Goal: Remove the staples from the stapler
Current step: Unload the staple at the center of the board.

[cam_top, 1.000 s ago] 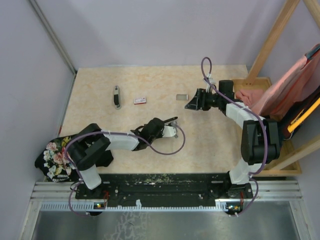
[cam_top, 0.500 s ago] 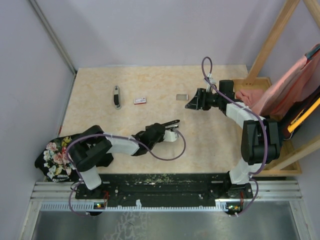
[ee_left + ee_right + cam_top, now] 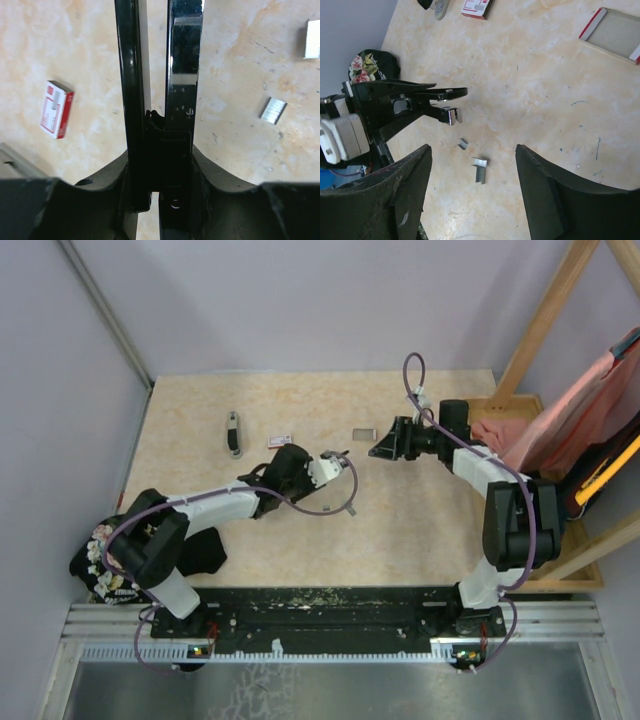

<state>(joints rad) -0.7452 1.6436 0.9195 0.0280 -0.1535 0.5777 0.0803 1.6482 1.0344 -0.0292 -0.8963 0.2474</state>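
Note:
My left gripper (image 3: 322,468) (image 3: 160,172) is shut on the stapler (image 3: 182,55), which is hinged open. Its black arm (image 3: 131,75) and chrome magazine stand apart, and its tip points toward the right gripper. The stapler also shows in the right wrist view (image 3: 427,97). The staples lie loose on the table as small grey strips (image 3: 480,169) (image 3: 463,144), to the right of the stapler in the left wrist view (image 3: 273,110) (image 3: 312,46). My right gripper (image 3: 382,447) (image 3: 472,155) is open and empty, hovering off to the right of the strips.
A small red-and-white box (image 3: 281,440) (image 3: 56,109) (image 3: 477,7) lies left of the stapler. A flat tray with red ends (image 3: 362,434) (image 3: 612,32) lies near the right gripper. A grey-and-black tool (image 3: 233,432) lies far left. A floral bag (image 3: 110,550) sits at the table's left edge.
My left arm has carried the stapler away from the near side, up toward the red-and-white box and the right gripper. The right arm has not moved.

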